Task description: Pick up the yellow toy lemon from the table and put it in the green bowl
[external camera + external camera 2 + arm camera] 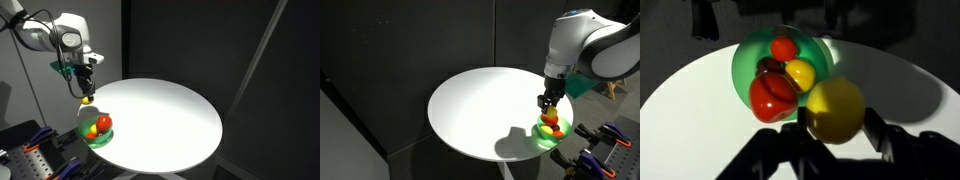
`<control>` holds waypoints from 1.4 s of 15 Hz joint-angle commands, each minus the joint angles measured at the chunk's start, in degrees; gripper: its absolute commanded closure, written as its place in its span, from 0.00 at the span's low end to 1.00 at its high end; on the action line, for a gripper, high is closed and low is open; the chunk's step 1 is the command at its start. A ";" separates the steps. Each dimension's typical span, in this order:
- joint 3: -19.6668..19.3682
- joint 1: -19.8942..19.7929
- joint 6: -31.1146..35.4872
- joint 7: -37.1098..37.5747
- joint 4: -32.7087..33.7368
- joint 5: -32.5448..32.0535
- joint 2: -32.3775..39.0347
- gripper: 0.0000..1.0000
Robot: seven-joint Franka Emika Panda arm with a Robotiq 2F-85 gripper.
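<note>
My gripper (pixel 835 135) is shut on the yellow toy lemon (pixel 835 108), which sits between the two fingers. In an exterior view the gripper (pixel 87 93) holds the lemon (pixel 88 101) in the air just above the green bowl (pixel 101 141) at the edge of the white round table (pixel 165 105). In the wrist view the lemon hangs beside the bowl's (pixel 744 62) near rim. The gripper (pixel 551 102) is also over the bowl (pixel 541 137) on the table (pixel 480 100) in the other exterior view.
The bowl holds a large red toy fruit (pixel 770 95), a small red one (pixel 784 48), another yellow piece (pixel 799 72) and a dark piece (pixel 769 66). Dark curtains stand behind the table. Equipment racks (pixel 35 155) stand beside the table edge.
</note>
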 commanded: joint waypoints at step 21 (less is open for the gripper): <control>-0.42 -3.37 21.82 10.27 -3.01 -13.18 17.56 0.15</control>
